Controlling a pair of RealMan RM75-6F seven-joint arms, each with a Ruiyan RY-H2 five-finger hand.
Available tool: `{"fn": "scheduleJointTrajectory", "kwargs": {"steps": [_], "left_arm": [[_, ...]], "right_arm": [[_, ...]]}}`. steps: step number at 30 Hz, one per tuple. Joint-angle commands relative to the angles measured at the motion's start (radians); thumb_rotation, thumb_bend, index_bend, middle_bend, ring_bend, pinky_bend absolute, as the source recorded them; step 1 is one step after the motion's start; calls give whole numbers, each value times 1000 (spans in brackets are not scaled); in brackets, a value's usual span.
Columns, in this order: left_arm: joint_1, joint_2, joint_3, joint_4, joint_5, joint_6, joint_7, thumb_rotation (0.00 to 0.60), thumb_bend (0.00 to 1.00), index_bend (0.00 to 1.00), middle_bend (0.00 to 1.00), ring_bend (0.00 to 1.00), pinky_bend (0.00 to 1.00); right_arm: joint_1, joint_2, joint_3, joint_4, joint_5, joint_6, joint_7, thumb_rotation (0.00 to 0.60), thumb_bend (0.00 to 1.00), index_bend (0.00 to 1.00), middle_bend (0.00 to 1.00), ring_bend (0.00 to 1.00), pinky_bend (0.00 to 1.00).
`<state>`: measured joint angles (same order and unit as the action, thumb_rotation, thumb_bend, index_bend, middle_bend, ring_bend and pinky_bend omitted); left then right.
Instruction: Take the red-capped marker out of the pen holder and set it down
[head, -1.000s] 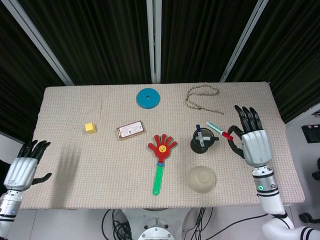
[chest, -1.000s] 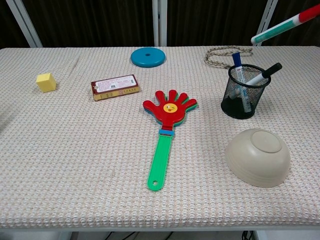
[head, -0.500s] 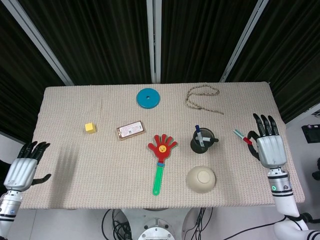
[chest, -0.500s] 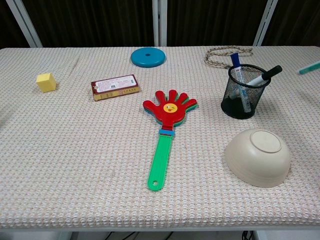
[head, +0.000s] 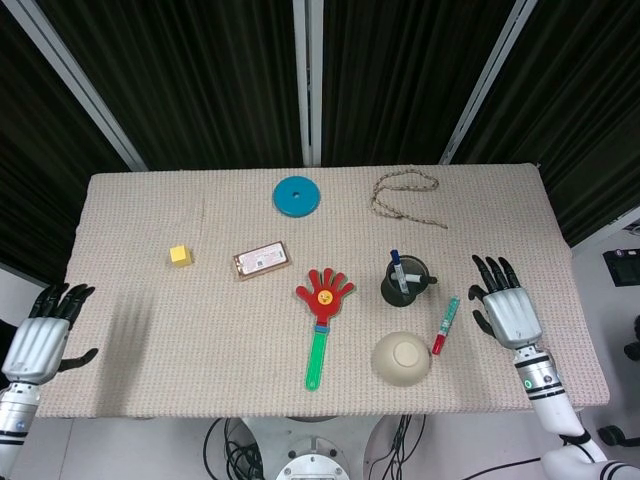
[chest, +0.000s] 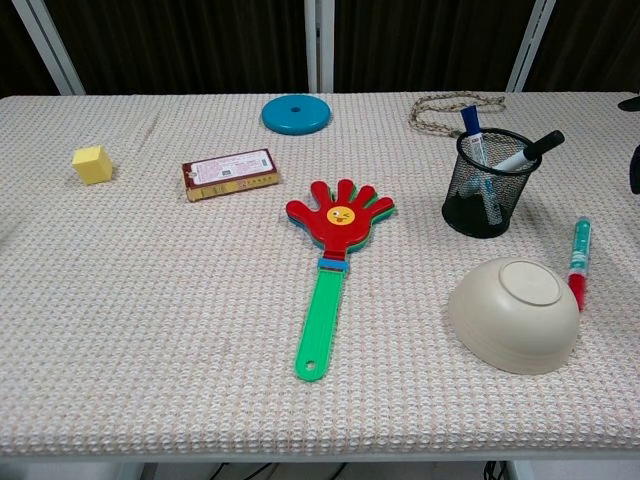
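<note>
Your red-capped marker (head: 445, 325) lies flat on the surface (head: 150, 300), just beside the upturned bowl (head: 402, 358) at the bowl's 2 o'clock, red cap toward you. The pen holder (head: 404, 282) stands at the marker's 10 o'clock with two markers inside. Your right hand (head: 508, 314) rests at the marker's 3 o'clock, fingers spread, holding nothing. Your left hand (head: 40, 340) sits at the surface's 8 o'clock edge, fingers spread and empty.

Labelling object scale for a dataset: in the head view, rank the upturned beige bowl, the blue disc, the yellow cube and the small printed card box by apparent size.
1. Upturned beige bowl, largest.
2. Blue disc and small printed card box: the disc looks bigger in area, but the box is about as long, so it is a close call.
3. Yellow cube, clearly smallest.
</note>
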<state>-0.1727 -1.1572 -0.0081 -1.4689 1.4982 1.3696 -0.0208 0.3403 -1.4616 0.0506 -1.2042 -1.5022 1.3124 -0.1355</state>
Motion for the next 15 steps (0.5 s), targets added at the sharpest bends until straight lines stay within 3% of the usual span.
{"fn": "scheduleJointTrajectory", "kwargs": {"steps": [1, 7, 12, 15], "left_arm": [[1, 1, 0, -3, 3, 4, 0, 600, 159, 108, 69, 16, 46], [5, 16, -2, -25, 13, 23, 13, 600, 159, 108, 69, 16, 46], [8, 27, -5, -28, 24, 42, 12, 600, 160, 108, 69, 16, 46], [9, 30, -4, -27, 28, 44, 6, 600, 159, 107, 69, 16, 46]], "right_arm": [[-13, 78, -22, -108, -4, -14, -8, 600, 78, 0, 0, 0, 0], [-122, 193, -17, -228, -12, 172, -15, 600, 68, 0, 0, 0, 0], [-215, 252, 11, -227, 26, 305, 65, 600, 68, 0, 0, 0, 0], [-246, 257, 30, -207, 66, 326, 120, 600, 68, 0, 0, 0, 0]]}}
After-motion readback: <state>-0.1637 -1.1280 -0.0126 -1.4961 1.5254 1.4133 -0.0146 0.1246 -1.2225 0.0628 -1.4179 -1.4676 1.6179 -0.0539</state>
